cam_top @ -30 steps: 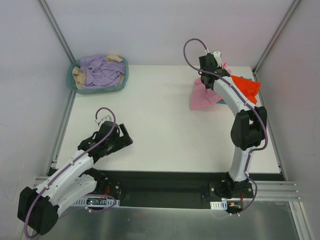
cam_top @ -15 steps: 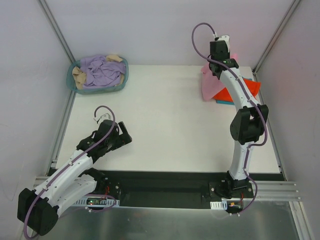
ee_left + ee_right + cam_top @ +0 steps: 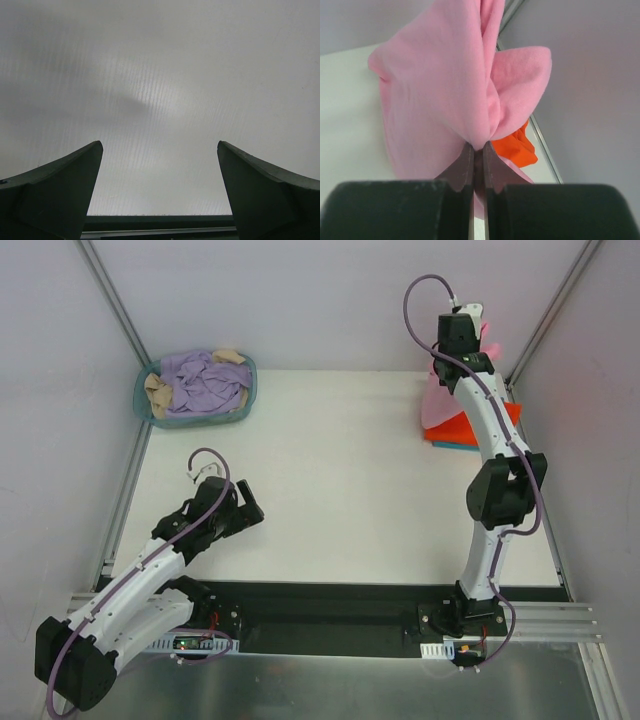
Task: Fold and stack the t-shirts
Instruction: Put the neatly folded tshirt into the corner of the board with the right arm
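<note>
Your right gripper (image 3: pixel 477 149) clamps a fold of the pink t-shirt (image 3: pixel 445 90), the arm stretched tall over the far right corner of the table (image 3: pixel 330 460), above the orange-red t-shirt (image 3: pixel 458 428). Your left gripper (image 3: pixel 160 150) sits low near its base, jaws spread wide.

A white surface (image 3: pixel 330 490) is lying flat under soft, even light, with pale grey panel walls (image 3: pixel 300 300) standing around its far and side edges. Slanted aluminium posts (image 3: pixel 112 302) are running up the corners. A black mounting strip (image 3: pixel 330 605) is lying along the near edge, with a brushed metal sheet (image 3: pixel 330 690) spreading below it.
</note>
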Controlling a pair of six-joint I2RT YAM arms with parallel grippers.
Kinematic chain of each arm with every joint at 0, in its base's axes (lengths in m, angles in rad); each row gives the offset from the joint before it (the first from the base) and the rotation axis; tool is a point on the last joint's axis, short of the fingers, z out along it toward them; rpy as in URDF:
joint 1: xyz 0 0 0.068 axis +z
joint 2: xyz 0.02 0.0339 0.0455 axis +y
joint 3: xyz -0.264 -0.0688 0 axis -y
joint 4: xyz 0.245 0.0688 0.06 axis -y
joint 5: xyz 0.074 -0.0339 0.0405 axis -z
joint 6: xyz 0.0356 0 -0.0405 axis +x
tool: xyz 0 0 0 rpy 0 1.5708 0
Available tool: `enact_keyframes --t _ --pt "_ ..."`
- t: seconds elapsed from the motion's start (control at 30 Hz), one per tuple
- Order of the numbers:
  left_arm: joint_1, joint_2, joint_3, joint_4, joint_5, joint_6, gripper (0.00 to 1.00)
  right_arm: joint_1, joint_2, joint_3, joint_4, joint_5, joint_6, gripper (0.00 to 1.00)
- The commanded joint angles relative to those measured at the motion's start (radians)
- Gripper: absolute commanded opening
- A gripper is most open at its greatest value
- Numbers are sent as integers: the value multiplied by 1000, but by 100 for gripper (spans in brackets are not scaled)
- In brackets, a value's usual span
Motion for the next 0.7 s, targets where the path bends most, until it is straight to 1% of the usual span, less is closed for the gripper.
enact_keyframes --t 0.0,0.1,0.2,0.43,0.6,0.67 --pt "5 4 44 -5 -14 19 99 -42 -58 -77 17 8 -13 1" --pt "5 12 44 -5 -14 16 99 -80 -32 -87 -11 41 10 1" --pt "5 23 47 -5 -3 16 99 -129 -26 -99 -28 23 33 1" --pt "5 37 59 -5 4 13 99 -238 -16 -114 -48 -95 44 1" --pt "5 35 81 -8 13 31 99 -292 2 -205 -40 -219 35 1" --pt "5 29 90 -12 15 41 99 -324 39 -208 -40 -260 55 1"
